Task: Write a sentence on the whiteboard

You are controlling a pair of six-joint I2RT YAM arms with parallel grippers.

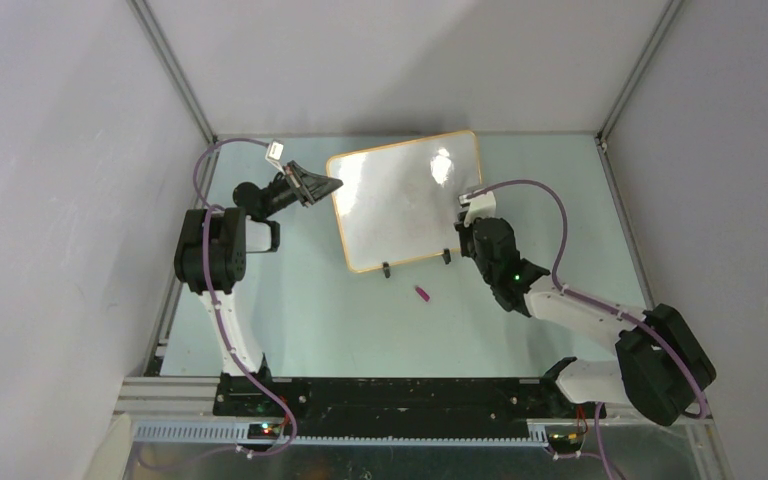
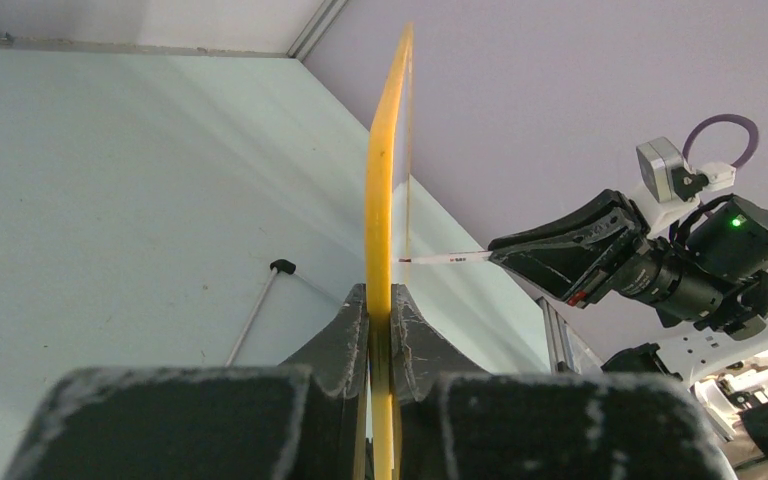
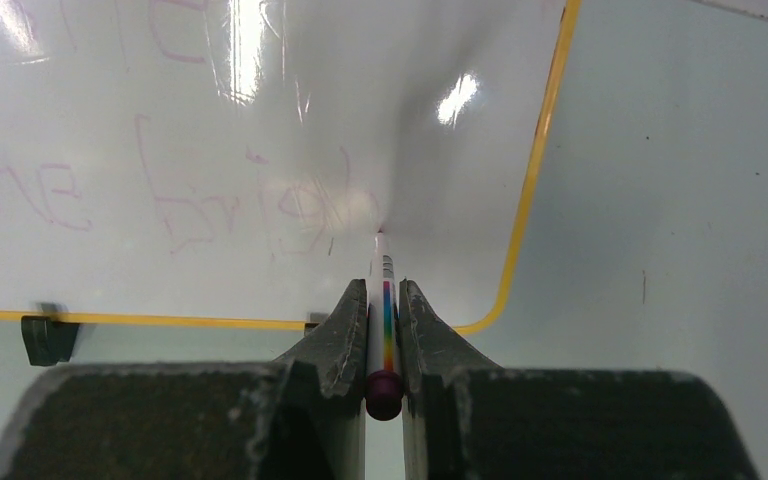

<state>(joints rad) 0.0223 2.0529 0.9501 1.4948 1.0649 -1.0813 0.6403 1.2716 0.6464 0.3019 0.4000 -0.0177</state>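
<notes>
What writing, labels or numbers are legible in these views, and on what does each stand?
"ne": faint pink handwriting, left on the whiteboard, start cut off.
"brigh" (roughly): same pink line, ending at the marker tip.
Upper row of pink strokes: cut off, unreadable.
Print on the marker barrel: too small to read.

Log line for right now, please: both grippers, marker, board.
left gripper: shut on whiteboard edge | right gripper: shut on marker | marker tip: against whiteboard, beside faint pink letters
</notes>
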